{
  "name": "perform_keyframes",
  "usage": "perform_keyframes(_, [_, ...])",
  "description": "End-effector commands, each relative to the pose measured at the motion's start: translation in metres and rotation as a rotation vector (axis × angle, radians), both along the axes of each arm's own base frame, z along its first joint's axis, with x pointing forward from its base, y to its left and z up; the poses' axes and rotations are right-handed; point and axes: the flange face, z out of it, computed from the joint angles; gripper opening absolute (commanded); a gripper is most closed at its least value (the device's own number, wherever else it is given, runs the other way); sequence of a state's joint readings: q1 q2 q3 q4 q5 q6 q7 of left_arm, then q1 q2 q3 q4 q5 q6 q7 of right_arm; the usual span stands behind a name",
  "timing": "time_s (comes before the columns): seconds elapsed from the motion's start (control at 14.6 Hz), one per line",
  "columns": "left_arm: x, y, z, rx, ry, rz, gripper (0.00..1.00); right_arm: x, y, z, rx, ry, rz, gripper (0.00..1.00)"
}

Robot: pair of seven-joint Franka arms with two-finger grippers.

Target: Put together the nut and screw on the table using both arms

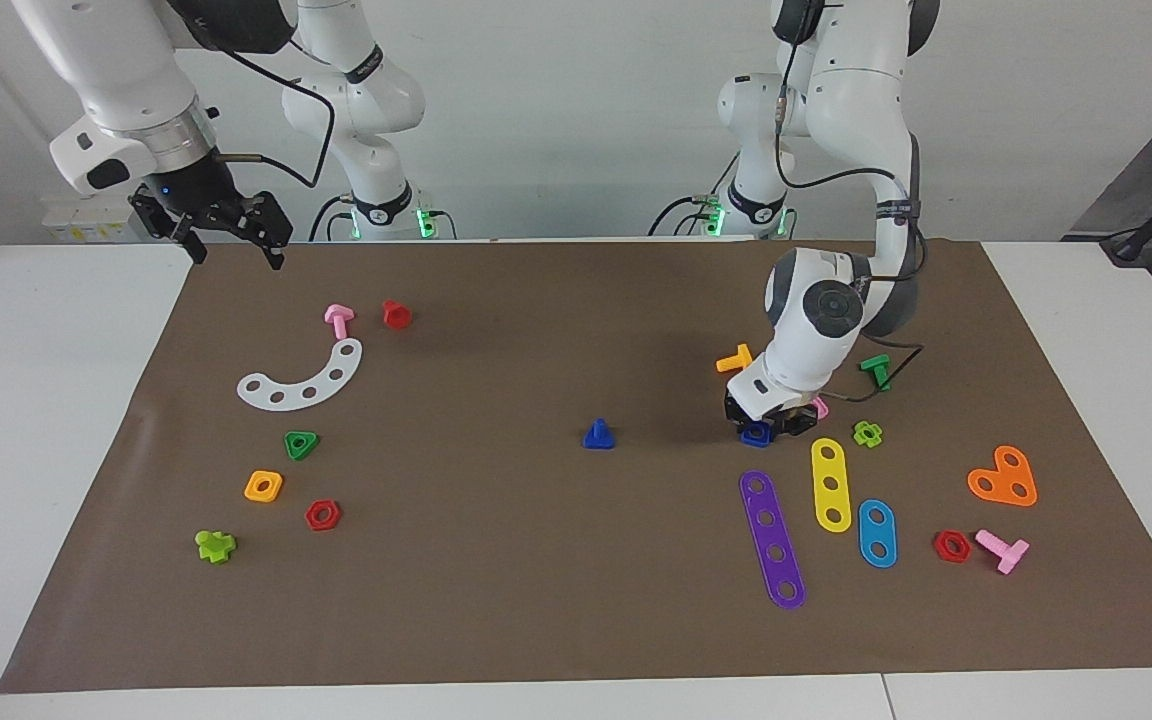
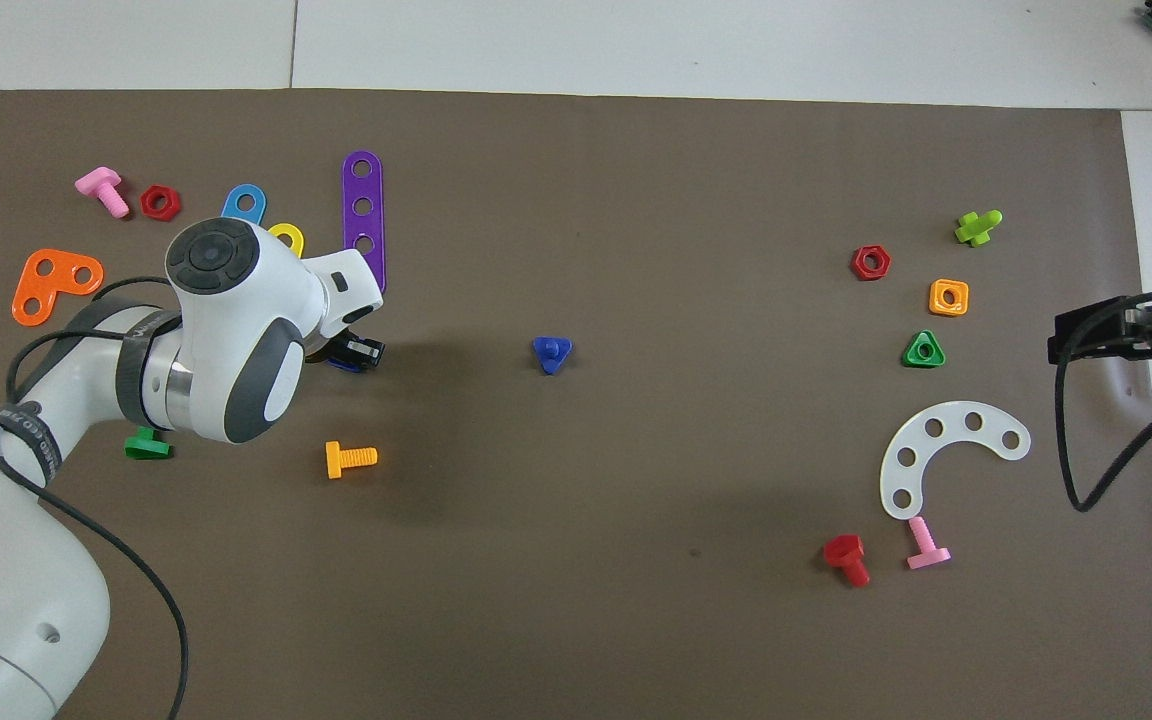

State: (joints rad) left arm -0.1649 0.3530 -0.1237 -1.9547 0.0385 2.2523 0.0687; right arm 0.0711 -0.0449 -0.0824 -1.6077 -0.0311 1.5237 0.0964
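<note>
The dark-blue nut [image 1: 756, 434] lies on the brown mat [image 1: 536, 580] toward the left arm's end of the table. My left gripper [image 1: 764, 424] is down on it, and the nut shows just under its tips; in the overhead view the left gripper [image 2: 354, 353] and wrist cover most of the nut. The dark-blue screw [image 1: 598, 435] stands on its triangular head, shaft up, at the middle of the mat [image 2: 552, 354]. My right gripper [image 1: 236, 250] hangs open and empty, raised over the mat's edge at the right arm's end of the table [image 2: 1096, 332], and waits.
Close around the left gripper lie an orange screw [image 1: 735, 358], a green screw [image 1: 876, 370], a pink nut [image 1: 820, 407], a lime cross piece [image 1: 867, 433], and yellow [image 1: 830, 484], purple [image 1: 772, 538] and light-blue [image 1: 877, 532] strips. A white arc [image 1: 304, 380], green triangular nut [image 1: 301, 444] and orange nut [image 1: 263, 486] lie toward the right arm's end.
</note>
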Motion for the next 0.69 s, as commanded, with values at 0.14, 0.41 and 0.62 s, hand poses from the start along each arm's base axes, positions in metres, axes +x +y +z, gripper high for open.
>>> perform_keyframes(0.14, [-0.006, -0.003, -0.002, -0.012, -0.015, 0.012, 0.28, -0.006, -0.001, 0.003, 0.01, 0.006, 0.02, 1.0])
perform_keyframes(0.41, [0.007, -0.018, 0.024, -0.052, -0.012, 0.081, 0.26, -0.006, 0.0, 0.003, 0.012, 0.006, 0.019, 1.0])
perform_keyframes(0.62, [0.01, -0.048, 0.044, -0.059, -0.035, 0.173, 0.25, -0.006, -0.001, 0.004, 0.01, 0.004, 0.02, 1.0])
